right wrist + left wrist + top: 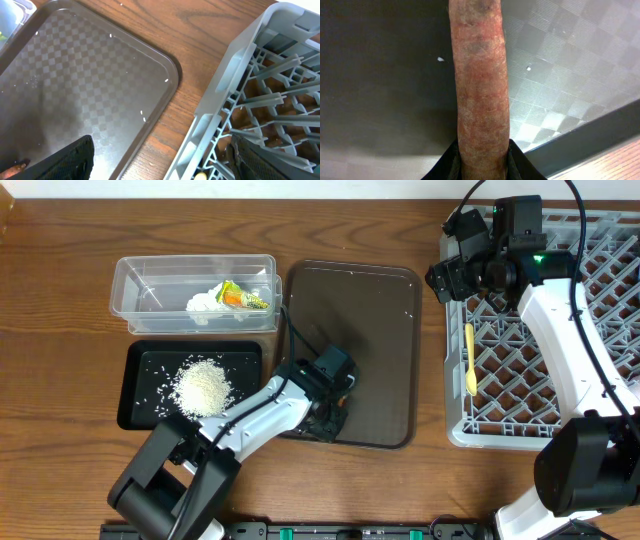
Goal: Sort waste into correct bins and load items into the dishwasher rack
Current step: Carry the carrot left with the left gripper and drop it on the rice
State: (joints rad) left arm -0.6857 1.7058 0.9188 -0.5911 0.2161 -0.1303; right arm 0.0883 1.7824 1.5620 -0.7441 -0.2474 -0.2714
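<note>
While left jaws clasp the stick (480, 90), crumbs (440, 59) fleck the brown tray (375, 330).

The clear tub (130, 280) holds tissue (203, 303) and wrapper (243, 297), the black tray (140, 405) a heap of white crumbs (204, 388), the left gripper (328, 418) is over the brown tray (370, 320)'s corner, and the yellow spoon (470, 360) lies in the rack (600, 310).

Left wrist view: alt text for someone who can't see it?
A thin brown carrot-like stick runs up mid-frame, gripped at its lower end by dark jaws. Behind it, a checkered dark brown tray with two white crumbs.
</note>
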